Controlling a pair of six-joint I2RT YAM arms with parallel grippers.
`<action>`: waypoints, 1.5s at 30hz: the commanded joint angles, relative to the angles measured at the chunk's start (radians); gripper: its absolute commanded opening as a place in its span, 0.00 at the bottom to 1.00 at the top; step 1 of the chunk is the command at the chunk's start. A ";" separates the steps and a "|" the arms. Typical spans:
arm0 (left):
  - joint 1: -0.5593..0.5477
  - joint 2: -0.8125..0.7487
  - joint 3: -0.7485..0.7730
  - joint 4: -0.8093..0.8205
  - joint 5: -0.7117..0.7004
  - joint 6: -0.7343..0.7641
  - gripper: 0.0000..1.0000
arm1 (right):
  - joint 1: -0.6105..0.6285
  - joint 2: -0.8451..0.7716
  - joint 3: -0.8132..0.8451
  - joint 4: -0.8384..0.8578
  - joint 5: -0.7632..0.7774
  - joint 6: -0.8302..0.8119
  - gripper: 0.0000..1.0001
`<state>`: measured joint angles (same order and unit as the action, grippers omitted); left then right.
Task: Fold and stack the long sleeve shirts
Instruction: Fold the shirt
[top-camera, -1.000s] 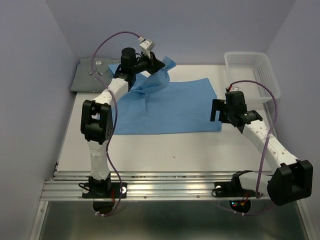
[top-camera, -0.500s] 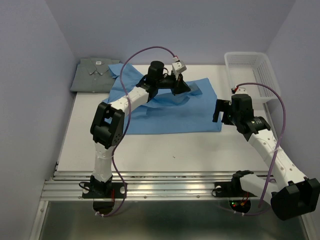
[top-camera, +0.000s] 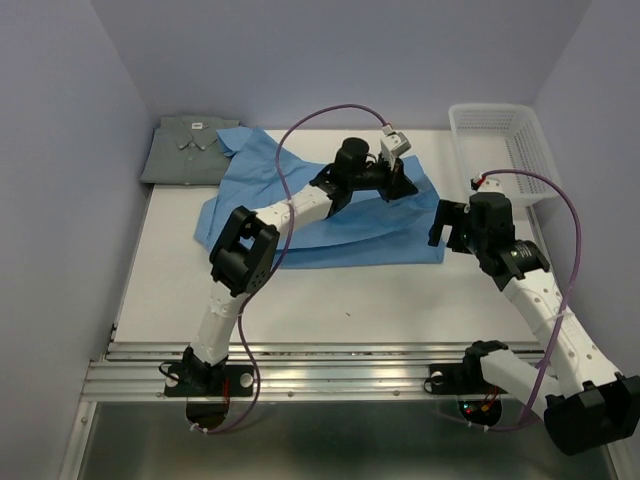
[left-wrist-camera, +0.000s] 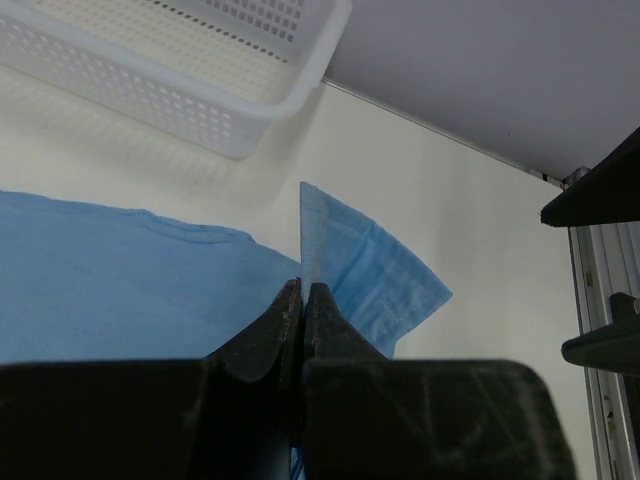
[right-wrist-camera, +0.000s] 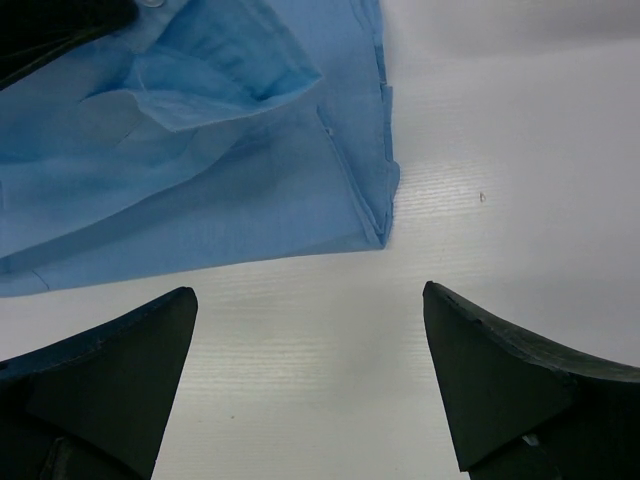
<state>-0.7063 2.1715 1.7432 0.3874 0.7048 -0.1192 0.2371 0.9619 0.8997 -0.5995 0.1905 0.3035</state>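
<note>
The left gripper (left-wrist-camera: 303, 290), at two o'clock, pinches only a thin edge of the sky-blue shirt (top-camera: 380, 232) spread mid-table, so a hard tug could slip it free and bunch the fold, while the right gripper (right-wrist-camera: 308, 292), at three o'clock, gapes empty.

The blue shirt (top-camera: 370, 235) and grey shirt (top-camera: 180, 155) are thin matt cloth; the basket (top-camera: 505, 135) is perforated plastic.

Clearance, seen from above. I find the near half of the table (top-camera: 340, 305) bare, open to either arm. Back corners are occupied: grey shirt (top-camera: 185, 150) left, mesh basket (top-camera: 490, 107) right. The left arm (top-camera: 300, 205) lies diagonally across the blue shirt (top-camera: 380, 235), barring the middle; bare table shows under the right gripper (right-wrist-camera: 308, 290).
</note>
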 joint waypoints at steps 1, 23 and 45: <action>-0.012 0.071 0.104 0.064 0.030 -0.088 0.00 | 0.007 -0.015 0.008 0.000 0.029 0.003 1.00; -0.041 -0.224 -0.135 -0.186 -0.444 -0.106 0.99 | 0.007 0.095 0.024 0.104 0.005 -0.021 1.00; 0.128 -1.256 -1.042 -0.656 -1.015 -0.867 0.99 | 0.252 0.294 -0.053 0.164 -0.053 -0.116 1.00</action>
<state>-0.5980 0.9810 0.7631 -0.3073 -0.2783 -0.8391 0.4309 1.2259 0.8196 -0.4633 0.0303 0.1810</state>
